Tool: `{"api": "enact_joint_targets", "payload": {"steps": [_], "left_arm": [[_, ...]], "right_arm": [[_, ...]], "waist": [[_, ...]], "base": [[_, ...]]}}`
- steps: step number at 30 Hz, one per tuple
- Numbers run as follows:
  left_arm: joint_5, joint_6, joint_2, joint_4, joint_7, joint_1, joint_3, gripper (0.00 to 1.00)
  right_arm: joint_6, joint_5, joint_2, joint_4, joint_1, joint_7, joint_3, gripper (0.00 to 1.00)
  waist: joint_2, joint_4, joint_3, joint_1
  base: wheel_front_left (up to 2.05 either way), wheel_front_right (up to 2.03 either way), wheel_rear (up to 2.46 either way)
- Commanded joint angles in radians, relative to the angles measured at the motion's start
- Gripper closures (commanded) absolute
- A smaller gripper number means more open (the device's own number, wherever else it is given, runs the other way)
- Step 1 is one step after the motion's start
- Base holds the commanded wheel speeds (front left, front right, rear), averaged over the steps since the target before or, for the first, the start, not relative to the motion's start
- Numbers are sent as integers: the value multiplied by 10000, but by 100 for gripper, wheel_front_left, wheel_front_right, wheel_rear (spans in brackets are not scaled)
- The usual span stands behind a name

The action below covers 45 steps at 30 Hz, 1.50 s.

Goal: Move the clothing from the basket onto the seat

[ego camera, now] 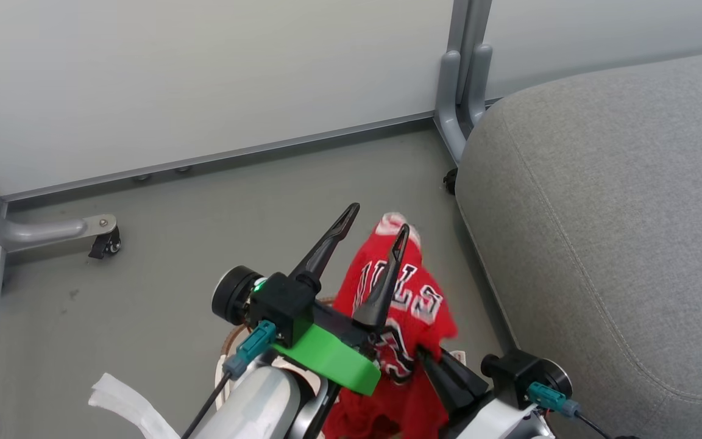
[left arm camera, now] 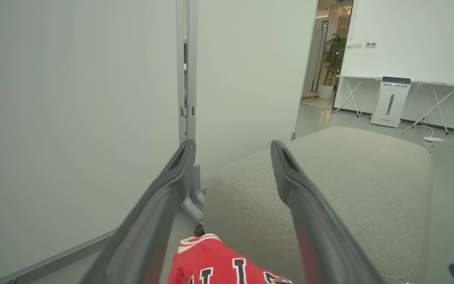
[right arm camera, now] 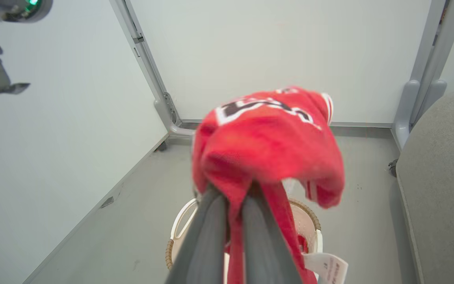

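**Left gripper** [ego camera: 379,218]: fingers spread wide apart. It is raised over the floor just left of the clothing, and in the head view its right finger crosses in front of the red fabric.

**Right gripper** [right arm camera: 235,190]: fingers pressed together on a bunch of the clothing. The fabric mounds over the fingertips and hangs down on both sides.

**Clothing** [right arm camera: 268,138]: a red garment with white trim stripes and black-and-white lettering. It is held up above the basket, and a white label [right arm camera: 325,267] dangles at its lower edge. It is near the seat's edge but not touching it.

**Basket** [right arm camera: 309,216]: cream, perforated, with a brown woven rim. It stands on the grey floor below the raised garment. More red shows inside it — second garment or trailing end, cannot tell.

**Seat** [ego camera: 619,213]: a large grey upholstered cushion with a stitched seam, at the robot's right.

**Surroundings**: white partition panels [ego camera: 205,79] on grey frames, and two casters [ego camera: 105,244].
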Motion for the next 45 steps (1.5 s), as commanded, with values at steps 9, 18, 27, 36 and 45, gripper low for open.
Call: {"api": "enact_joint_targets", "payload": {"steps": [9, 18, 27, 36, 45], "left_arm": [[52, 72, 129, 99, -61, -244, -35, 0], [4, 83, 176, 238, -106, -217, -118, 0], [-39, 153, 224, 252, -194, -109, -149, 0], [-229, -23, 310, 468, -361, 158, -160, 0], [311, -248, 782, 886, -591, 310, -113, 0]], "right_arm": [[-2, -57, -16, -48, -88, -52, -99, 100], [-2, -55, -16, -41, 3, -52, -84, 100], [-2, -23, -127, -107, 172, -52, -60, 100], [-2, -168, -201, -424, 99, -51, -140, 100], [-2, -445, -212, -1360, -27, -51, -815, 100]], "waist": [[106, -8, 117, 1], [106, -26, 13, 1], [106, -125, -67, 1], [106, -470, 65, 1], [106, -1175, 690, 1]], "base": [[0, 0, 0], [0, 0, 0], [0, 0, 0], [0, 0, 0], [0, 0, 0]]}}
